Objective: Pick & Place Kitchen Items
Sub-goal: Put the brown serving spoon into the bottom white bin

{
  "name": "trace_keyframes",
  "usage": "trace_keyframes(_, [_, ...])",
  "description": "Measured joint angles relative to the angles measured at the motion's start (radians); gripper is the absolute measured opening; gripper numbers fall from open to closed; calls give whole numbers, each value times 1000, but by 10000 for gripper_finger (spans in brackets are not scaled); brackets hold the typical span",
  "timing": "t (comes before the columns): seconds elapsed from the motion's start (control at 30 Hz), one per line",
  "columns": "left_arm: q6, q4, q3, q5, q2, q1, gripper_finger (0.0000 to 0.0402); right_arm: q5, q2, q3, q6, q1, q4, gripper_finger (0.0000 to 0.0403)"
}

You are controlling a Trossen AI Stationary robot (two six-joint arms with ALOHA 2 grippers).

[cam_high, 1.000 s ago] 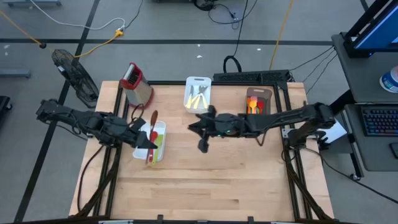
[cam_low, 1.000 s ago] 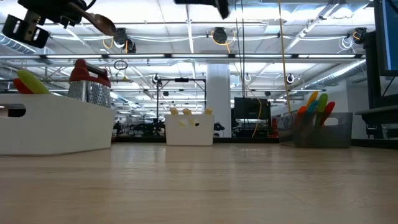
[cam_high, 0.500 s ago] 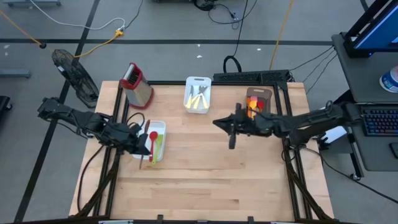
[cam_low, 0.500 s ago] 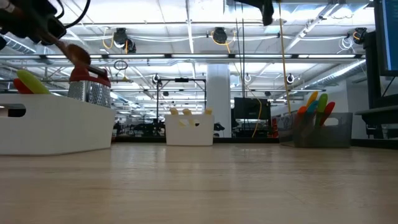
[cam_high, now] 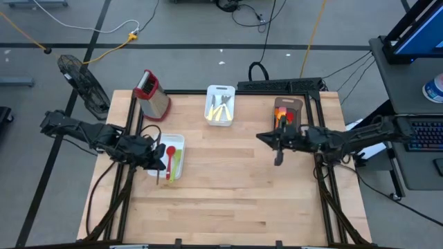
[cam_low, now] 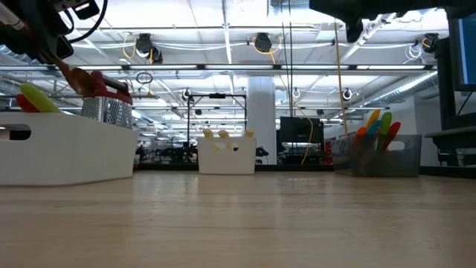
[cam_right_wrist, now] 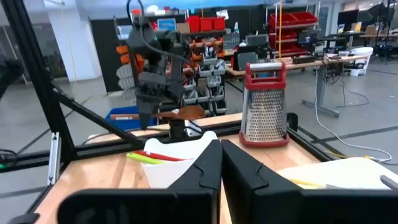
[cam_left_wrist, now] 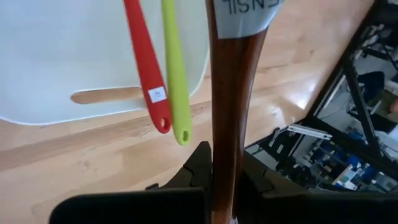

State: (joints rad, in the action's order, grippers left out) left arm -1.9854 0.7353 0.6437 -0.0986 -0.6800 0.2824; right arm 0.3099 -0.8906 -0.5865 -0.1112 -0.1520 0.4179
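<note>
Two arms over the bench (cam_high: 228, 200), and only the left one has anything in it. The left end effector (cam_high: 154, 158) sits at the left side of the high view, right over the white tray (cam_high: 178, 142), fingers pinching the dark wooden handle of a brown spoon (cam_left_wrist: 231, 106). In the left wrist view that handle runs straight up between the fingers (cam_left_wrist: 198, 163), and there's a grey sticker near the top of the frame with cut-off letters that look like "ENSIL", so part of a longer word. Can't read more than that.

Lying in the white tray are a red spatula (cam_high: 169, 153) and a lime green utensil (cam_high: 176, 160), side by side; from the wrist view their handle ends stick out past the tray's rim, and the red one has a tiny white label I can't make out. The pale wood of the bench also shows through that tray's handle slot.

The right end effector (cam_high: 278, 153) hangs mid-right of the high view, above bare wood, fingers pressed together with nothing between them. Its arm stretches in low and nearly horizontal from the right edge. Just above it in the frame is the brown tray (cam_high: 287, 104) with orange and red utensils (cam_high: 282, 117).

A second white tray (cam_high: 221, 90) sits top centre with pale utensils, and the steel grater (cam_high: 154, 97) with the red top stands upper left.
</note>
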Motion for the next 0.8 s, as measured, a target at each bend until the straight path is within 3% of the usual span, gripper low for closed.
trace_keyframes(0.33, [-10,16,-29,-132,0,-96,21,1,197,21,-12,0,-158,1])
trace_keyframes(0.6, [-8,-192,-168,-220,0,-169,21,2,316,21,-146,0,-361,0])
trace_keyframes(0.8, [12,-224,-243,-325,0,-230,21,2,366,21,-176,0,-397,0])
